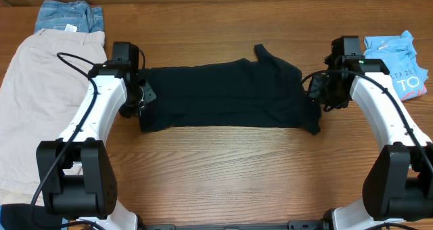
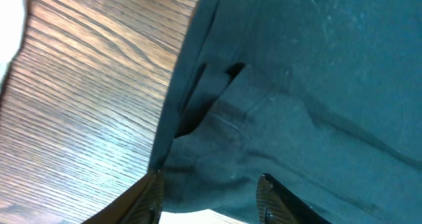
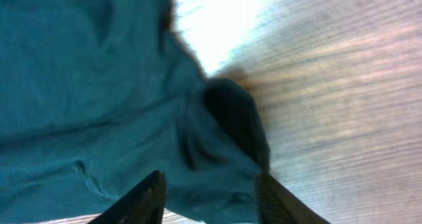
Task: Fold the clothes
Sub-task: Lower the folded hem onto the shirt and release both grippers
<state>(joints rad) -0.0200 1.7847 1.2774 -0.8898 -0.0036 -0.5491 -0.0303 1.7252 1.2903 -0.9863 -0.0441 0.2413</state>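
Wooden bench (image 1: 223, 169), grain running 9 to 3 o'clock in the overhead view.

Beige shorts (image 1: 40, 101) are spread flat along the 9 o'clock side and run off the frame's edge there. The left arm (image 1: 88, 115) crosses over their inner edge.

Black T-shirt (image 1: 223, 98) lies at bench centre, folded to a long band with its long axis 9 to 3 o'clock. It lies flat on the wood. A sleeve flap sticks out at its 1 o'clock corner and a small tail hangs at its 5 o'clock corner. No logo is visible.

Both white arms come in from the 6 o'clock edge. The left arm reaches to the shirt's 9 o'clock end and the right arm (image 1: 382, 111) to its 3 o'clock end.

Light-blue printed tee (image 1: 402, 64) sits bunched at 2 o'clock, just beside the right arm and apart from the black shirt.

Blue denim (image 1: 67, 15) sits at 11 o'clock, touching the shorts' far edge and partly under them.

Left jaws are apart in the left wrist view, with the shirt's (image 2: 297, 85) folded edge and a seam lying across the gap. Bare wood shows at 9 o'clock of them.

Right jaws are also apart in the right wrist view, with a rumpled shirt (image 3: 86, 85) end between the tips and a dark fold at the cloth's edge. Bare wood shows at 3 o'clock. I cannot tell whether the tips touch the cloth.
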